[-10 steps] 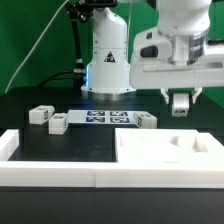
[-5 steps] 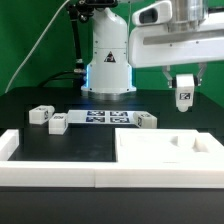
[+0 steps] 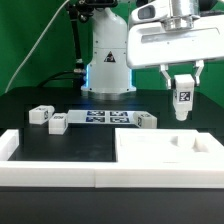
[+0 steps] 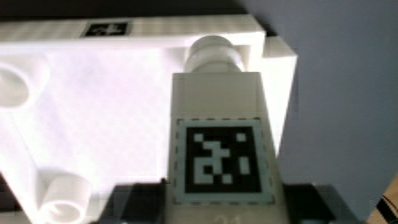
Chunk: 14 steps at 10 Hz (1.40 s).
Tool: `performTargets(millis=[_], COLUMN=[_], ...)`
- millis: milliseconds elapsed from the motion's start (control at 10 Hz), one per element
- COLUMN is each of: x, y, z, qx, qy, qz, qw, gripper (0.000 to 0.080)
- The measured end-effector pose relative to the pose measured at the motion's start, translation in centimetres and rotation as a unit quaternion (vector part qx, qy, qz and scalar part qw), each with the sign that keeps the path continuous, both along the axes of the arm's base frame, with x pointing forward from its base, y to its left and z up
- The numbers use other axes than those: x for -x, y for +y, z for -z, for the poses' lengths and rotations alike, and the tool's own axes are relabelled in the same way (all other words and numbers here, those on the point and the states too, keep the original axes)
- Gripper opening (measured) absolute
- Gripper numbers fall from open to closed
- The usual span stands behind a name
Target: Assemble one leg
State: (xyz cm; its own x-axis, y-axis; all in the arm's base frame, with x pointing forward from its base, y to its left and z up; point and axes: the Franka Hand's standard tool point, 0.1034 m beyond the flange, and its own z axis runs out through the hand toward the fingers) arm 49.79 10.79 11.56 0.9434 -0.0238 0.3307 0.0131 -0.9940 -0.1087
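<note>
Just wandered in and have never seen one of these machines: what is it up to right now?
The robot arm's gripper holds a small white leg upright in the air above the large flat white tabletop. It is not yet attached. Three more small pieces lie on the black table beside the marker board.
</note>
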Motion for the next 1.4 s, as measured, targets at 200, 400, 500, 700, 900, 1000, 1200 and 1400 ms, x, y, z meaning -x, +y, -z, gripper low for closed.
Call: performTargets(millis=[200, 400, 500, 700, 900, 1000, 1200, 1400], x=[-1.7, -1.4, -1.4, -1.7, -5.3, -6.4, -8.9, -9.7], y=[-0.2, -0.1, -0.1, -0.1, 0.2, 0.5, 0.5, 0.0], z=[-0.6, -0.3, -0.3, -0.4, -1.2, -1.2, -0.5, -0.6], qx=[0.017, 0.015, 0.016, 0.018, 0.019, 0.017, 0.020, 0.022], qy=[-0.020, -0.017, -0.016, -0.019, -0.042, -0.050, -0.065, -0.075], qz=[-0.048, -0.043, -0.043, -0.050, -0.063, -0.062, -0.070, -0.070], qw=[0.999, 0.999, 0.999, 0.998, 0.997, 0.997, 0.995, 0.994], gripper=[0.0291, 0.0291, 0.0291, 0.0291, 0.0291, 0.0291, 0.0291, 0.0291])
